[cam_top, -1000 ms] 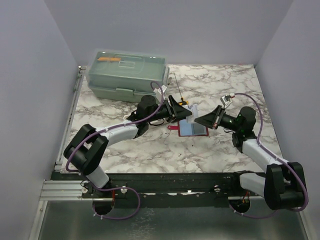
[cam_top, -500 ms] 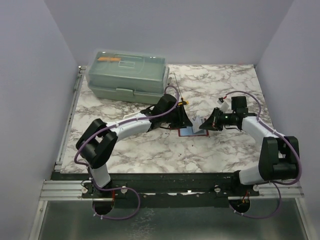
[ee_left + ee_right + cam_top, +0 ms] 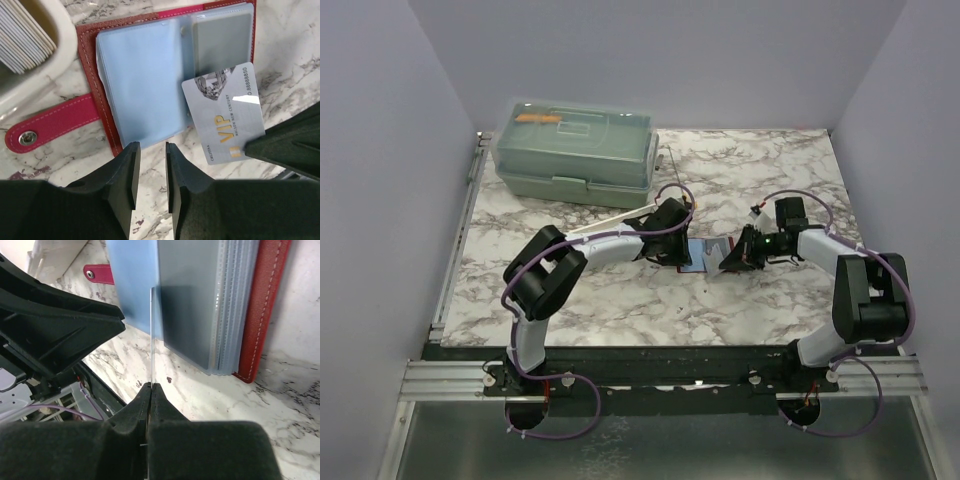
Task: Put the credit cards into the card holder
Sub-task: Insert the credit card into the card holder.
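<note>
One credit card (image 3: 225,112), pinched edge-on by right gripper (image 3: 151,386), sits skewed at sleeve (image 3: 222,40) mouth; left gripper (image 3: 150,150) narrow-gapped, empty. Risk: corner snags plastic, card holder (image 3: 87,45) slides.

You have bare table (image 3: 620,310) free on the near side of the card holder (image 3: 698,256), but the left gripper (image 3: 675,250) and the right gripper (image 3: 732,256) with its pinched credit card (image 3: 225,112) crowd both ends, a white tray (image 3: 55,65) sits just beside it, and a green box (image 3: 575,150) fills the far-left corner.
</note>
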